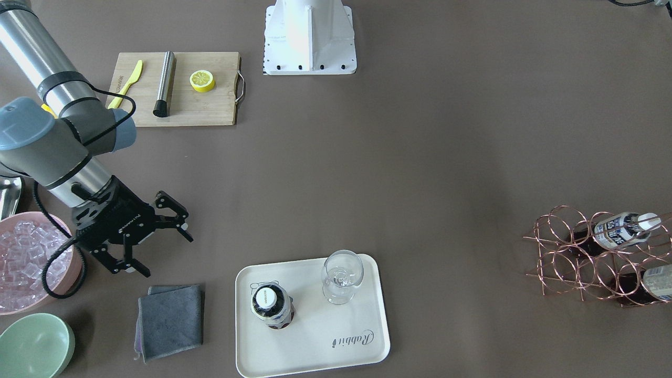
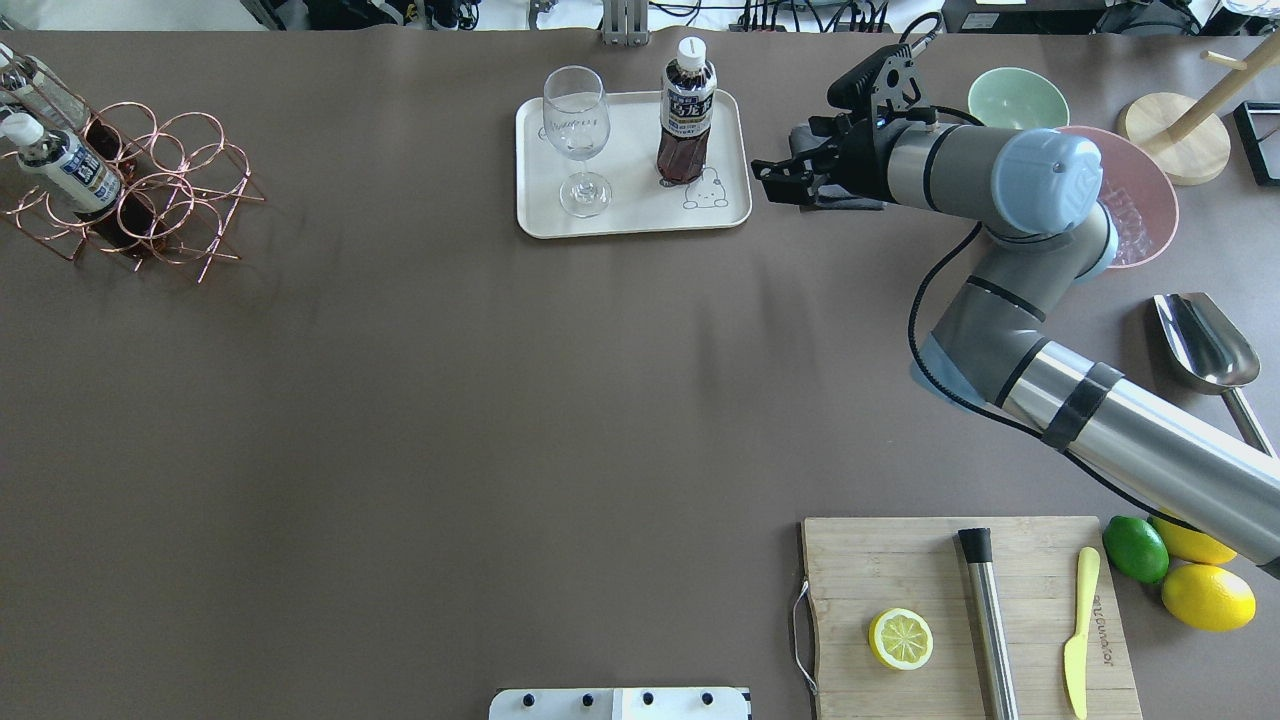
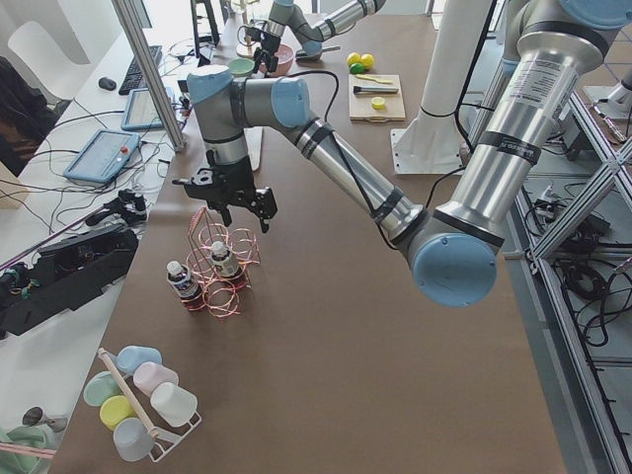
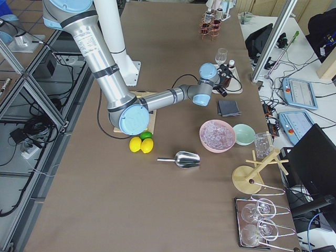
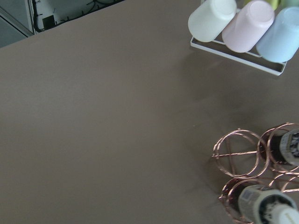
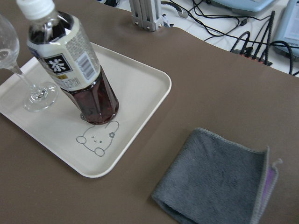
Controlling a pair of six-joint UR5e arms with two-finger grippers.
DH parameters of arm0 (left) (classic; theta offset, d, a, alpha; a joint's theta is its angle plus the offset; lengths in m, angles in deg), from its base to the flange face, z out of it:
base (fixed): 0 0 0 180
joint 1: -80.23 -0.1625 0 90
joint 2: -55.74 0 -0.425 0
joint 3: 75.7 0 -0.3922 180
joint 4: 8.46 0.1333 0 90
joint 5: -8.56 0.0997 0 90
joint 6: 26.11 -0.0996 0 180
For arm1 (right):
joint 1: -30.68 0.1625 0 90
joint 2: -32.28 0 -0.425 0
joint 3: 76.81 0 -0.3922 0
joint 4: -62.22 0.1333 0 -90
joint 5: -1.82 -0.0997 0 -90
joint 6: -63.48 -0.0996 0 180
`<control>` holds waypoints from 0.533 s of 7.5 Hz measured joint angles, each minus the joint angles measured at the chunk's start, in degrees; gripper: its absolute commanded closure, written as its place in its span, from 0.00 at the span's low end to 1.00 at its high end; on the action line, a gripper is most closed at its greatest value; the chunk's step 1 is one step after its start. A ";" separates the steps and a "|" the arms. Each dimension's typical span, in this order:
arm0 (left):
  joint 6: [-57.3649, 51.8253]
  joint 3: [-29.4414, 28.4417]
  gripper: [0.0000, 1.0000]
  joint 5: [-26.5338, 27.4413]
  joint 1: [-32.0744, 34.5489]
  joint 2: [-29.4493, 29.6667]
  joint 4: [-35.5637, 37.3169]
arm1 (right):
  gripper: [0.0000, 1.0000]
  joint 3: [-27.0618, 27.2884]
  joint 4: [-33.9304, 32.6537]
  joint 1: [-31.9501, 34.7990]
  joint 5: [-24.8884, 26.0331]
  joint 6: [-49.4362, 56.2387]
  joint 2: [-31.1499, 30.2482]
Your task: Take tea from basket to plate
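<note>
One tea bottle stands upright on the cream tray, next to a wine glass. It also shows in the right wrist view on the tray. Two more tea bottles lie in the copper wire basket. My right gripper is open and empty, beside the tray and above a grey cloth. My left gripper hangs above the basket; it is open.
A pink bowl of ice and a pale green bowl sit behind my right gripper. A cutting board with half a lemon, a knife and a metal tube lies near the robot base. A metal scoop lies at the right.
</note>
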 measured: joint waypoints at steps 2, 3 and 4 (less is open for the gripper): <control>-19.30 2.14 0.02 -5.59 3.92 -9.37 0.42 | 0.00 2.32 -6.80 6.20 -6.16 7.15 -4.27; -26.61 1.00 0.02 -7.13 4.49 -12.70 -0.68 | 0.00 3.47 -11.65 10.79 -11.69 11.88 -6.66; -30.45 -1.97 0.02 -9.14 4.59 -14.53 -3.85 | 0.00 4.71 -17.97 16.35 -17.23 14.30 -8.49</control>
